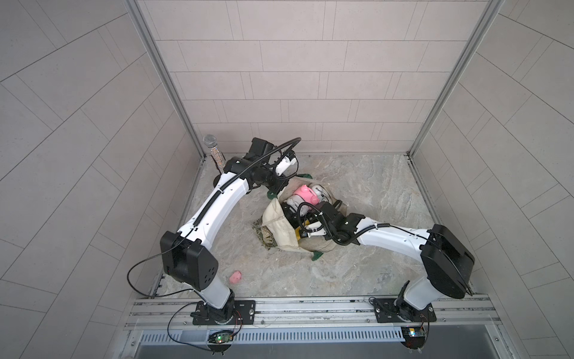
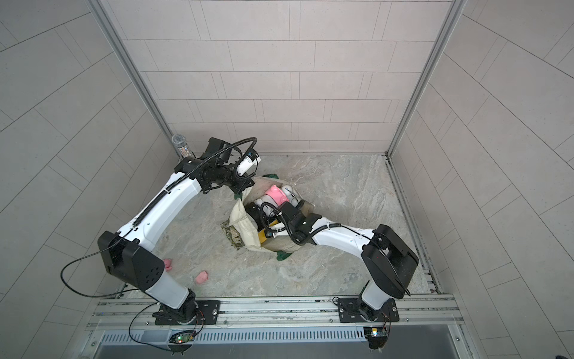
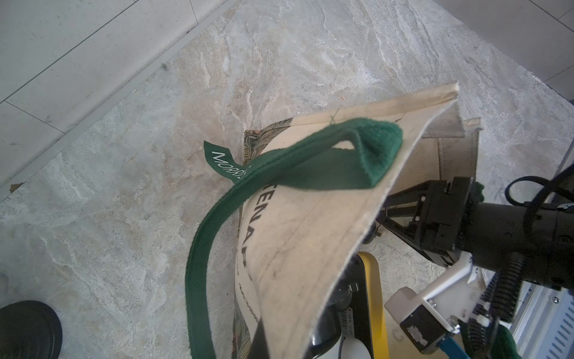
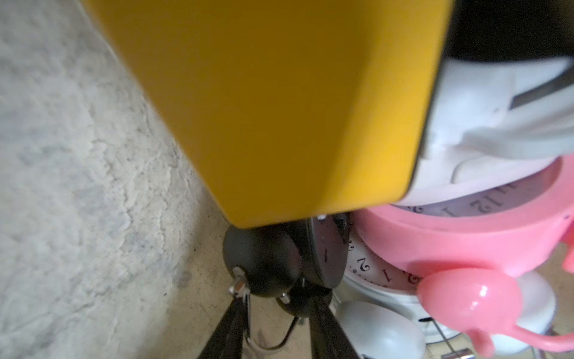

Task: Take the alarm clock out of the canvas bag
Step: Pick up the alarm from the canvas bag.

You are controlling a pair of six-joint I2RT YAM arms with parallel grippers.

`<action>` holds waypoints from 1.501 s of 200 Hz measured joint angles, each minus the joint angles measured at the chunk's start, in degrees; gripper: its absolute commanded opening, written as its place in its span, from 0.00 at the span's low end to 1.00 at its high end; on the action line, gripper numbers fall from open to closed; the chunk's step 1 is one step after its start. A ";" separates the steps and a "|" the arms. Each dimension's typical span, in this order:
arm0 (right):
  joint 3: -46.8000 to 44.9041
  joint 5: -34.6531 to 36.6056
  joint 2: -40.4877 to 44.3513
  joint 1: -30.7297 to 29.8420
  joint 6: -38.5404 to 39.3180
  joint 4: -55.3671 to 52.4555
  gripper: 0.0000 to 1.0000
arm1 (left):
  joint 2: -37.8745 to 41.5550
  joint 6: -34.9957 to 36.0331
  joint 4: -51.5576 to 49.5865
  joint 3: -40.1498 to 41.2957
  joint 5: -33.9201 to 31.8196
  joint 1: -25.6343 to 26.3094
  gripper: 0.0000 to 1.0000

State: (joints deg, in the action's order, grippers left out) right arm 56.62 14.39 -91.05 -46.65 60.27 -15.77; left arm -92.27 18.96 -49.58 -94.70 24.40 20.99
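- My left gripper (image 1: 275, 186), fully closed, pinched the canvas bag (image 3: 310, 217) by its rim.
- My right gripper (image 4: 276, 298) straddled the black alarm clock (image 4: 264, 267) inside the bag, jaws part-open; I couldn't tell if it gripped.
- Lifting risked snagging the pink clock (image 4: 466, 242) and yellow box (image 4: 279, 108) crowding it.

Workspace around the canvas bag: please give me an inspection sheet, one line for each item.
Surface: marbled table, flat.
Job's things: canvas bag lies open; pink clock, white clock and black clock inside.
Clutter: microphone in far corner; pink piece on table; yellow thing in bag.
Grippers: left gripper shut on bag rim; right gripper inside bag, jaws either side of black clock's bell, grip unclear.
Cables: black cable loops beside left arm's base.
Surroundings: tiled walls.
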 measured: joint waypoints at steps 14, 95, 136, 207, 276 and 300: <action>0.02 -0.07 -0.48 0.04 -0.07 0.07 0.24 | 0.00 0.02 0.00 0.00 -0.02 0.00 0.00; 1.88 -1.14 -1.11 0.28 0.02 1.77 0.04 | 0.00 -0.15 0.07 0.00 0.07 -0.04 0.00; 4.37 -2.21 -2.14 1.01 -0.33 0.94 0.05 | 0.00 -0.52 0.39 0.00 0.28 -0.13 0.00; 5.49 -5.35 -2.91 2.75 -2.78 1.05 0.11 | 0.00 -0.55 0.87 0.00 0.44 -0.15 0.00; 5.84 -6.10 -4.28 3.56 -3.06 2.25 0.04 | -0.11 -1.62 0.90 0.00 1.31 -0.26 0.00; 6.93 -6.01 -4.46 3.58 -2.67 1.62 0.01 | -0.11 -1.60 0.96 0.00 1.27 -0.26 0.00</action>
State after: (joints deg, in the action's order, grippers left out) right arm 63.55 8.38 -95.50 -43.07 57.60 -14.15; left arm -92.38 17.37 -48.62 -94.70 25.67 20.73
